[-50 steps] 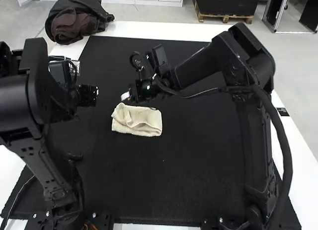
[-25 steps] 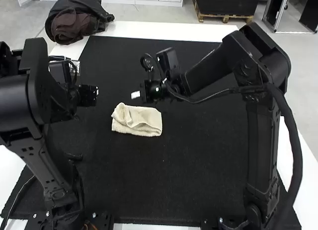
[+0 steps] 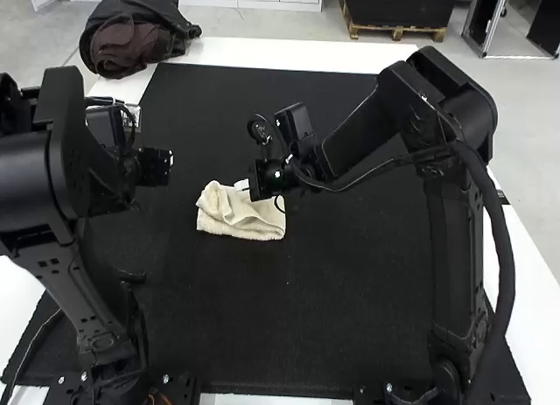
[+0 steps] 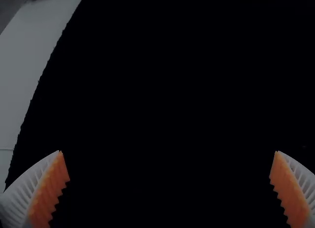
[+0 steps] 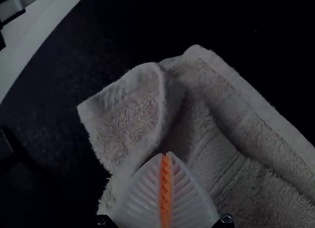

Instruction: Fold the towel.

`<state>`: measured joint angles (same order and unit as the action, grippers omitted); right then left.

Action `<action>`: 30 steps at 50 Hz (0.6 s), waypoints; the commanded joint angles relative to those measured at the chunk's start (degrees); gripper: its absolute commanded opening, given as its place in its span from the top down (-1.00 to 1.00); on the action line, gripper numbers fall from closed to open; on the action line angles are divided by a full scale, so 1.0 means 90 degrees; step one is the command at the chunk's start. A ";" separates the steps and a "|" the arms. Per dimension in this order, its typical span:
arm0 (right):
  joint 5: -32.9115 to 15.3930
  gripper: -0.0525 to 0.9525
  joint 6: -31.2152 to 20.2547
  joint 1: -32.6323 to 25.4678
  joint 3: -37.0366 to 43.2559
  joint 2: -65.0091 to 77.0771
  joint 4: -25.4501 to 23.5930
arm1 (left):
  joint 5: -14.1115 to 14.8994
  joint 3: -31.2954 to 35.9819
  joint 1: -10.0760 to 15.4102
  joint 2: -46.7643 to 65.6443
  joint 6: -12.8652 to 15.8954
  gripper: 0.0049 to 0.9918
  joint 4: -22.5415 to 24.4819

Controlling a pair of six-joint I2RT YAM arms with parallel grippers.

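Observation:
The cream towel [image 3: 241, 214] lies in a small folded bundle on the black mat, one corner turned over at its left end. At its far edge is my right gripper [image 3: 242, 185], over the cloth. In the right wrist view the towel [image 5: 236, 134] has a flap curled over, and the right gripper [image 5: 166, 154] is shut, its pads pressed together above the cloth; no fabric is visible between them. My left gripper [image 3: 166, 167] hangs over the mat to the left of the towel. Seen from its own wrist, the left gripper [image 4: 169, 151] stands wide open over bare mat.
The black mat [image 3: 289, 317] covers most of the white table [image 3: 289, 52]. A dark bag or jacket [image 3: 136, 33] lies at the far left corner.
My right gripper moved right and away from the towel, then came back down to its far edge. The towel and the left arm look unmoved.

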<state>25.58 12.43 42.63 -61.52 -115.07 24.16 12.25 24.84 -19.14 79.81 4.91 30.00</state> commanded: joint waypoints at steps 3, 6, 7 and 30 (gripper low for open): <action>0.0077 0.94 -0.0101 0.0097 -0.0030 -0.0174 0.0059 | 0.0074 -0.0026 -0.0032 -0.0049 0.0031 -0.93 0.0065; 0.0077 0.94 -0.0101 0.0117 -0.0020 -0.0193 0.0059 | 0.0074 -0.0026 -0.0032 -0.0040 0.0031 -0.93 0.0075; 0.0077 0.94 -0.0101 0.0126 -0.0030 -0.0203 0.0059 | 0.0074 -0.0026 -0.0022 -0.0049 0.0031 -0.93 0.0075; 0.0077 0.94 -0.0160 0.0214 -0.0030 -0.0340 0.0079 | 0.0055 -0.0006 -0.0003 0.0038 -0.0067 -0.93 0.0095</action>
<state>25.58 11.75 43.46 -61.52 -117.69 24.29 12.23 24.84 -19.11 79.83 4.75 30.11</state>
